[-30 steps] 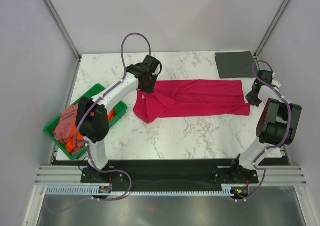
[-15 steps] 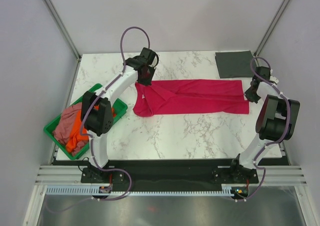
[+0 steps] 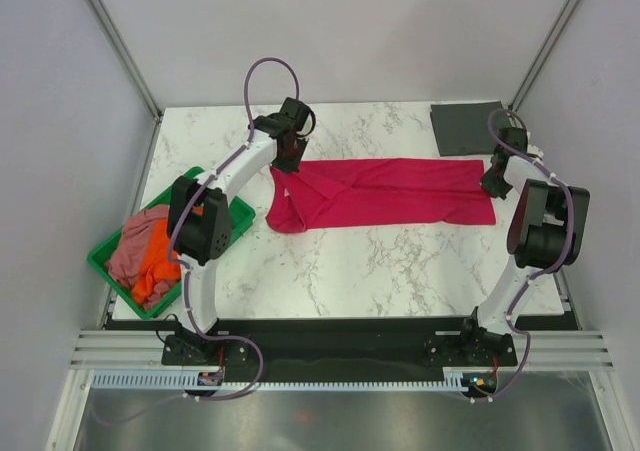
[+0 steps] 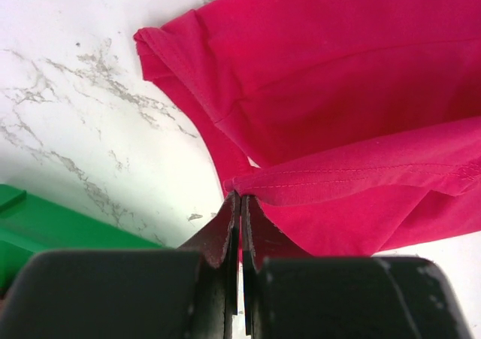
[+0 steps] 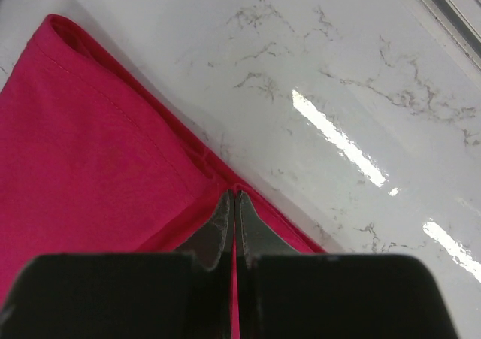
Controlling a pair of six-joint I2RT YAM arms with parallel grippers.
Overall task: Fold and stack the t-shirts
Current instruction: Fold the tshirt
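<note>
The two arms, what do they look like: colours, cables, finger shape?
The left arm and the right arm have white links and black joint housings, on black bases. A thin purple cable loops along each. On the left gripper and the right gripper the fingers are dark wedges tapering to thin tips.

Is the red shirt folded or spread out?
Partly folded: the red t-shirt lies as a long layered strip, ends pinched by the left hand and right hand.

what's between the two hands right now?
The crimson t-shirt, spread on the table from the left hand to the right hand, each pinching an end. Nothing else; the top view shows it.
</note>
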